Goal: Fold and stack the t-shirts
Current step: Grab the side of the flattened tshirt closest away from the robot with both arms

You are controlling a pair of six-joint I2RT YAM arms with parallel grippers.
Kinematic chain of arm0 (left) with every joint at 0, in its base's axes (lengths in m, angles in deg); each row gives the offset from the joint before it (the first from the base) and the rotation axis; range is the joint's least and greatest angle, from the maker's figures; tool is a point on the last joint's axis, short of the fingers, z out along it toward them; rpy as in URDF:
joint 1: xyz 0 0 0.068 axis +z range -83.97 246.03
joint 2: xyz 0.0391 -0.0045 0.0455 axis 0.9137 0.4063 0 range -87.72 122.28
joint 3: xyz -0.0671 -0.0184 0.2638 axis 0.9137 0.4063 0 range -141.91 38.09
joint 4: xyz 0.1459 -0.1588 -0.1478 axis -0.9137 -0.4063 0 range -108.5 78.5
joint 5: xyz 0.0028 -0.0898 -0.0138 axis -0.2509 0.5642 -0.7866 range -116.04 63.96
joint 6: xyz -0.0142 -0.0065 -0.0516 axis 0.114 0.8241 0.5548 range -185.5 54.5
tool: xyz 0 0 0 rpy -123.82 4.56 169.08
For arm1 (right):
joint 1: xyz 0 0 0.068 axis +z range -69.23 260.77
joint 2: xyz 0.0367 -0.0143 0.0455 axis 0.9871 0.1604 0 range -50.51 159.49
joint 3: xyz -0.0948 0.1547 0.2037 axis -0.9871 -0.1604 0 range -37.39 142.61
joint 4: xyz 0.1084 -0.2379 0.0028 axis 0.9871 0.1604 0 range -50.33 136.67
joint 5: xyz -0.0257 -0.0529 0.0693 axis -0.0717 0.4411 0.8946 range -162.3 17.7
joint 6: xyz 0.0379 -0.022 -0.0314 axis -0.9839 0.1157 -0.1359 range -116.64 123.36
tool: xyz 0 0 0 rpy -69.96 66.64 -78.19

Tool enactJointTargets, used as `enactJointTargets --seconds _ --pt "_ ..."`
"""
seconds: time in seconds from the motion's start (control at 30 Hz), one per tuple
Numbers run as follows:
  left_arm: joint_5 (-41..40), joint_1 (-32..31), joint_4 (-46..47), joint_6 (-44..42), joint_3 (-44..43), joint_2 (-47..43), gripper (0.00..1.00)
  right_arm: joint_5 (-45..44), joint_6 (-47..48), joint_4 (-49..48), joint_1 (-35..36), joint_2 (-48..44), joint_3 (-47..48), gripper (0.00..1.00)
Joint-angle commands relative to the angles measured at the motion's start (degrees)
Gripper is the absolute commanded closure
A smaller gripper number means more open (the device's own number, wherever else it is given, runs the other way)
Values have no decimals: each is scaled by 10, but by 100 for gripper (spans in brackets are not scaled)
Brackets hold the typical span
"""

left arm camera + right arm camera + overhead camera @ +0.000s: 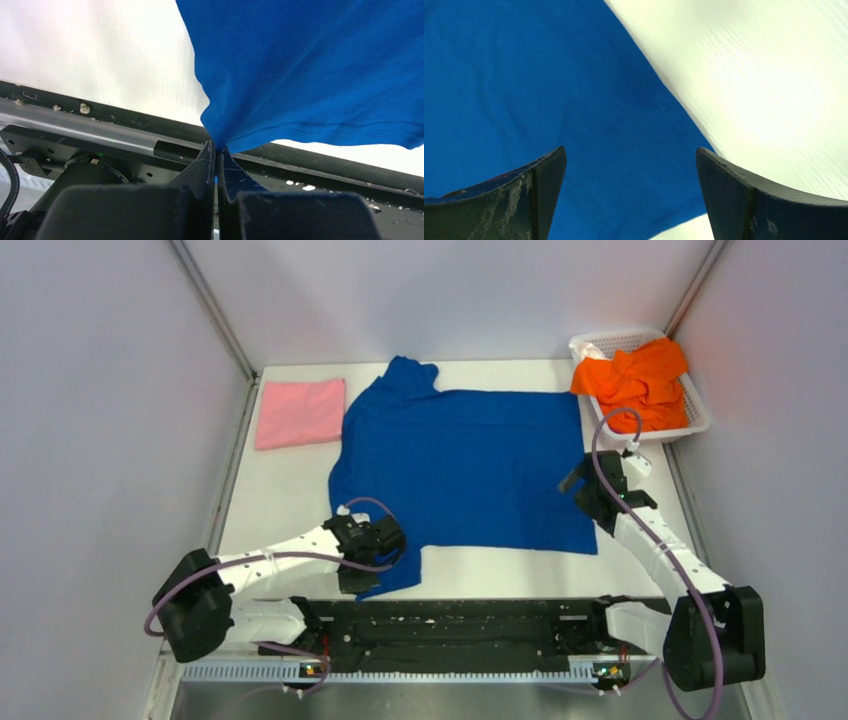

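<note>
The royal-blue t-shirt (460, 465) lies spread flat across the middle of the table, plain side up, its print hidden. My left gripper (385, 545) is shut on its near-left sleeve; in the left wrist view the blue cloth (310, 70) is pinched between my closed fingertips (217, 150). My right gripper (578, 483) is open over the shirt's right edge; the right wrist view shows blue cloth (549, 90) between my spread fingers (631, 155). The pink t-shirt (299, 412) lies folded at the far left. The orange t-shirt (640, 380) is crumpled in the basket.
A white mesh basket (697, 418) stands at the far right corner. The black mounting rail (460, 625) runs along the table's near edge. Grey walls close in the left, right and back sides.
</note>
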Motion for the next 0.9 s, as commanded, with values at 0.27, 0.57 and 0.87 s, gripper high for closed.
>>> enactJointTargets --seconds 0.27,0.57,0.87 --pt "67 1 76 -53 14 -70 100 23 -73 142 -6 -164 -113 6" --pt "62 1 86 -43 13 -61 100 40 -89 136 -7 -166 -151 28" --pt "62 1 90 -34 19 -89 100 38 -99 74 -6 -128 -187 42"
